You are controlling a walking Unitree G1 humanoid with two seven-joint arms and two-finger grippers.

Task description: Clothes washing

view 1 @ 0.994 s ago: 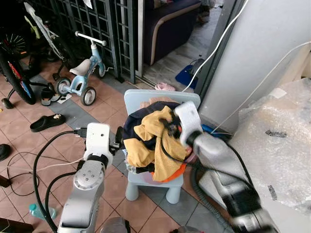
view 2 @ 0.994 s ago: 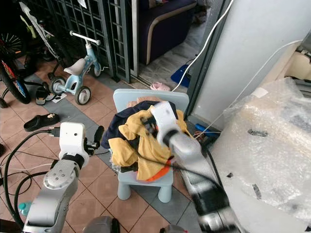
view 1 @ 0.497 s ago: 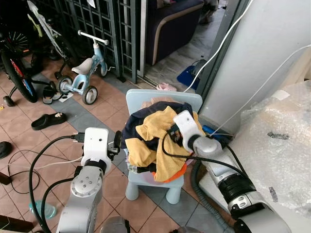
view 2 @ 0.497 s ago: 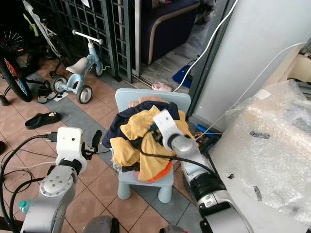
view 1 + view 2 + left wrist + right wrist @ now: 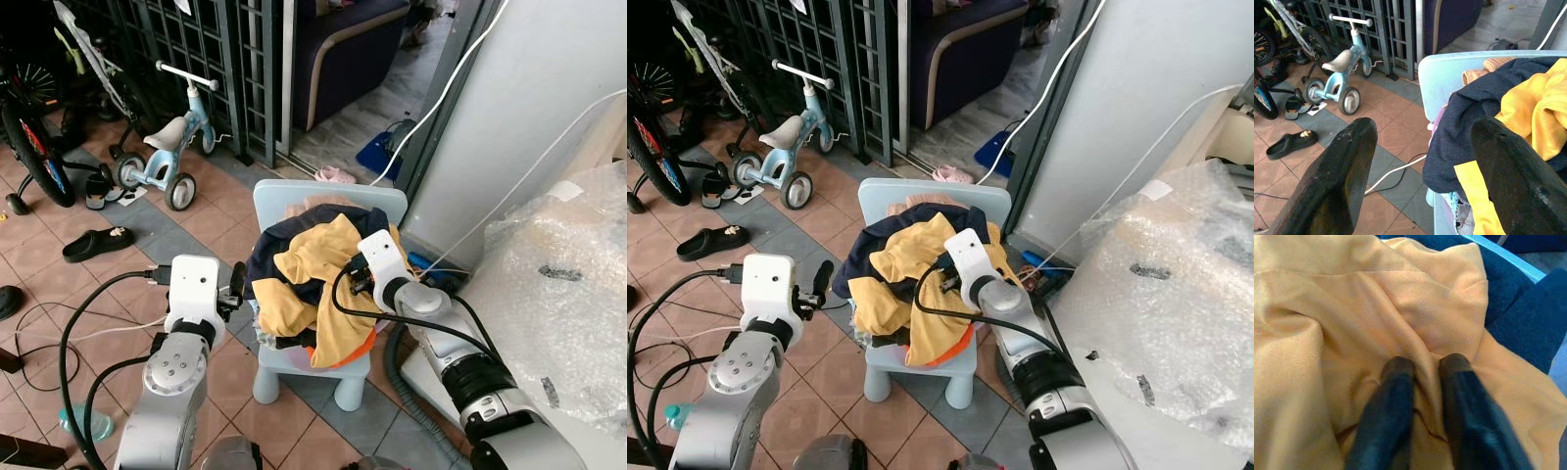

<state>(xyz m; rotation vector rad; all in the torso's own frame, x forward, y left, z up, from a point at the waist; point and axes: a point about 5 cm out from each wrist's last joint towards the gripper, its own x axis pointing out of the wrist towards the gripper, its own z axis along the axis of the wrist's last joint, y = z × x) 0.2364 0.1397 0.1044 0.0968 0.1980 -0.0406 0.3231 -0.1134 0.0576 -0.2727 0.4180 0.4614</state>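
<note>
Several garments lie heaped on a pale blue child's chair (image 5: 294,201) standing on the tiled floor (image 5: 186,230), beside a bubble-wrapped bulk (image 5: 563,284) and a grey wall (image 5: 549,88). A small balance bike (image 5: 162,147) stands well apart by the dark grille. Within the heap, a navy garment (image 5: 1469,117) wraps the back, and a yellow garment (image 5: 313,269) drapes over the top and front. The right gripper (image 5: 1422,382) has its fingers (image 5: 1393,401) pinching a raised fold of the yellow garment. The left gripper (image 5: 1420,161) hovers just beside the chair, fingers spread wide and holding nothing. Soft, light and limp, the cloth will likely sag and drag neighbouring pieces along; a bunched ridge near its middle seems the surest hold.
</note>
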